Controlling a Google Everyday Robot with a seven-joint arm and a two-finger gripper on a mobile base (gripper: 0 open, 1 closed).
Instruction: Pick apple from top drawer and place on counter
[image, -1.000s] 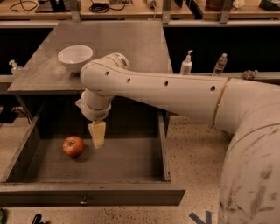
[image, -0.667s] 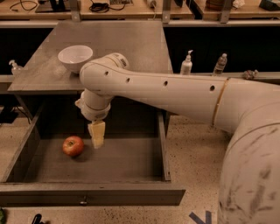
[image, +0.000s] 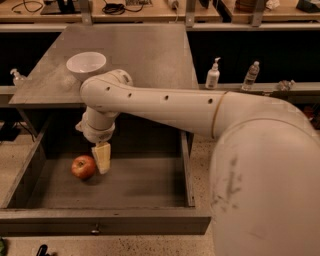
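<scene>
The apple (image: 83, 166), red-orange and round, lies on the floor of the open top drawer (image: 135, 182), in its left half. My gripper (image: 102, 158) hangs down inside the drawer from the big white arm, right beside the apple's right side, touching it or nearly so. The drawer's front panel with its small round knob (image: 95, 230) is pulled out toward the camera. The grey counter (image: 140, 50) lies above and behind the drawer.
A white bowl (image: 86, 64) stands on the counter's front left. A pump bottle (image: 213, 75) and a clear bottle (image: 250, 75) stand on a ledge at right, and a spray bottle (image: 16, 76) at left. A wooden workbench with cables (image: 120, 7) runs along the back.
My gripper has moved down and to the left inside the drawer, closing the gap to the apple. The apple has not moved.
</scene>
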